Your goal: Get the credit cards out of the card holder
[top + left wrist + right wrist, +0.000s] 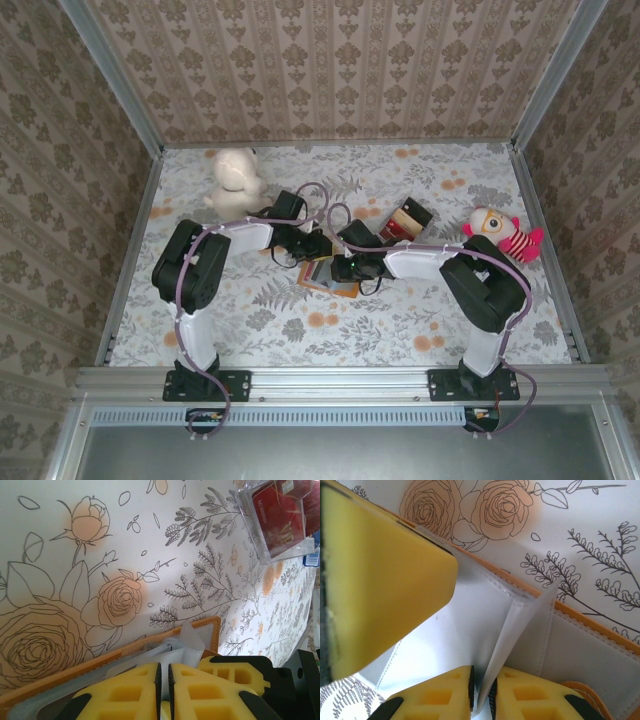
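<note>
Papered walls [330,70] on 3 sides, floral cloth [400,320] below.
Right gripper [481,696]: pinching 1 clear page [520,630] of the holder [585,655], which lies open at the cloth's centre.
Left gripper [164,690]: fingers almost together at the holder's edge; whether they grip anything cannot be told.
Red cards [277,522]: in a clear case [254,535], well apart from the holder.
Risk: if the page is pulled, the whole holder may lift, or the page may tear.
Cloth: flat, with a white plush [235,180] and a striped doll [500,235] at the rear.

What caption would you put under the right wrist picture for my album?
Right gripper pinching a pale pocket page of the tan-rimmed card holder on the flowery table.
</note>
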### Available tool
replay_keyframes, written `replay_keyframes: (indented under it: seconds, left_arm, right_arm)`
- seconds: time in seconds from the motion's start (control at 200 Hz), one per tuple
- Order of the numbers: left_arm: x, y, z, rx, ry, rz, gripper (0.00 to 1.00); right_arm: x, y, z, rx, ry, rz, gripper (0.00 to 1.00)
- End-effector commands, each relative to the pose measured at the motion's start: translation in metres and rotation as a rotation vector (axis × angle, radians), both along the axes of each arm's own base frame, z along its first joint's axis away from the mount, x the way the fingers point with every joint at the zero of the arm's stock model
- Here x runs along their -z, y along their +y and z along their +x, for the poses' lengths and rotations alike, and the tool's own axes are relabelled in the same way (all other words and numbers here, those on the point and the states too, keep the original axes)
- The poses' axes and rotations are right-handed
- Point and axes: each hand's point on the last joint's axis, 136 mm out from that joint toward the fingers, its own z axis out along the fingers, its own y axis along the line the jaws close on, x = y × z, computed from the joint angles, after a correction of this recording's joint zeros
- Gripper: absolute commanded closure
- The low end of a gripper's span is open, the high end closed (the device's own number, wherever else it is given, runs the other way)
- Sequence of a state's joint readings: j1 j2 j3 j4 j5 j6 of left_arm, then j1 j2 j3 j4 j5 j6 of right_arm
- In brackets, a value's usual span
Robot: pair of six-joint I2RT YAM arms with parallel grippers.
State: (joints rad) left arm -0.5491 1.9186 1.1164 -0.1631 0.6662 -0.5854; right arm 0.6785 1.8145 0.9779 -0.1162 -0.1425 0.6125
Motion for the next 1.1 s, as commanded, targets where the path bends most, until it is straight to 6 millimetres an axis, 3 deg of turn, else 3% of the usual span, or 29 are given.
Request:
replay_keyframes:
  seconds: [0.0, 0.23, 0.61, 0.775, 1.1]
  left_arm:
    - [0.006, 0.012, -0.004, -0.022, -0.015, 0.051, 0.85]
    - [-0.018, 0.032, -0.011, -0.129, -0.058, 0.081, 0.8]
    - [-0.007, 0.034, -0.063, -0.217, 0.039, 0.103, 0.77]
    - [0.005, 0.036, -0.064, -0.257, 0.042, 0.142, 0.76]
    - [0.002, 0.032, -0.056, -0.28, 0.02, 0.114, 0.8]
  right_arm:
    - [0.034, -0.045, -0.025, 0.004, 0.117, -0.186, 0.82]
    - [0.028, -0.042, -0.02, -0.061, 0.094, -0.189, 0.82]
    - [0.023, -0.029, -0.019, -0.049, 0.101, -0.111, 0.82]
    - [0.025, -0.029, -0.02, -0.045, 0.106, -0.107, 0.81]
    - [0.026, -0.03, -0.021, -0.04, 0.108, -0.106, 0.82]
